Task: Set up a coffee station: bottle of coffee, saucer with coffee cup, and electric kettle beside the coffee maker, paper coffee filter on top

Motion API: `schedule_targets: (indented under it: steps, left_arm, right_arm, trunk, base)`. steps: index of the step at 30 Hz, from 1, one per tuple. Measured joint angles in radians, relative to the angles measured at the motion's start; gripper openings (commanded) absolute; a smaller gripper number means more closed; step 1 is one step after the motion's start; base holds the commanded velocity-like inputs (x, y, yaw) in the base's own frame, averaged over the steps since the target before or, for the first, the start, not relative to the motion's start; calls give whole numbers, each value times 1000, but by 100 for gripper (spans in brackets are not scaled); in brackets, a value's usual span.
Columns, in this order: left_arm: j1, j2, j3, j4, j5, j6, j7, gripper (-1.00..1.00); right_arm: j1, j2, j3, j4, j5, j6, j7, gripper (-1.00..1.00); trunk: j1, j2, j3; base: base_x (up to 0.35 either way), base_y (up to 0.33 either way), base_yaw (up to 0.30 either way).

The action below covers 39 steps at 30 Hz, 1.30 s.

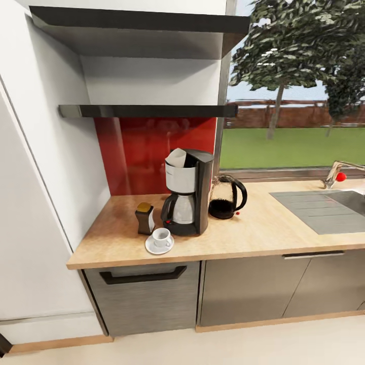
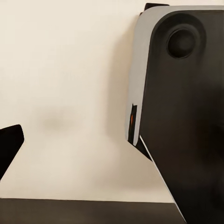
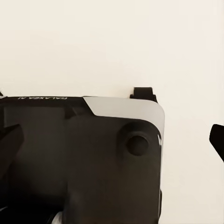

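Note:
The black coffee maker (image 1: 190,195) stands on the kitchen countertop (image 1: 263,228) before the red backsplash, with the white paper coffee filter (image 1: 176,158) on its top. To its left stands the bottle of coffee (image 1: 145,218). In front, the coffee cup (image 1: 161,236) sits on the saucer (image 1: 151,248). The electric kettle (image 1: 226,197) is on the maker's right. The dark kitchen shelf (image 1: 147,110) above is bare. My left gripper (image 2: 112,144) and right gripper (image 3: 112,142) hang over the pale floor beside my base, fingers wide apart, holding nothing.
A steel sink (image 1: 324,208) with a faucet (image 1: 338,175) is set into the worktop at the right, under a window. A white tall cabinet (image 1: 35,203) closes the counter's left end. Grey cabinet fronts (image 1: 243,289) lie below.

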Motion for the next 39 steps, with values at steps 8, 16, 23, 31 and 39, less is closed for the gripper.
schedule_targets:
  steps: [8, 16, 23, 31, 39]
  left_arm:
    - [0, 3, -1, 1, 0, 0, 0, 100]
    - [0, 5, -2, 1, 0, 0, 0, 100]
    - [1, 3, -3, 2, -1, 1, 0, 100]
    - [11, 7, -3, 3, 0, 1, 0, 100]
    - [12, 4, -3, 4, 0, 1, -1, 100]
  right_arm:
    - [0, 2, 0, -1, -1, -32, 0, 100]
    - [0, 2, 1, -2, -1, -68, 0, 100]
    - [0, 2, 1, -2, -1, -70, 0, 100]
    - [0, 2, 0, -2, -1, -70, 0, 100]
    - [0, 2, 1, -2, -1, -70, 0, 100]
  trunk:
    - [0, 0, 0]
    - [0, 0, 0]
    - [0, 0, 0]
    - [0, 0, 0]
    - [0, 0, 0]
  base:
    - [0, 0, -3]
    - [0, 0, 0]
    - [0, 0, 0]
    - [0, 0, 0]
    - [0, 0, 0]
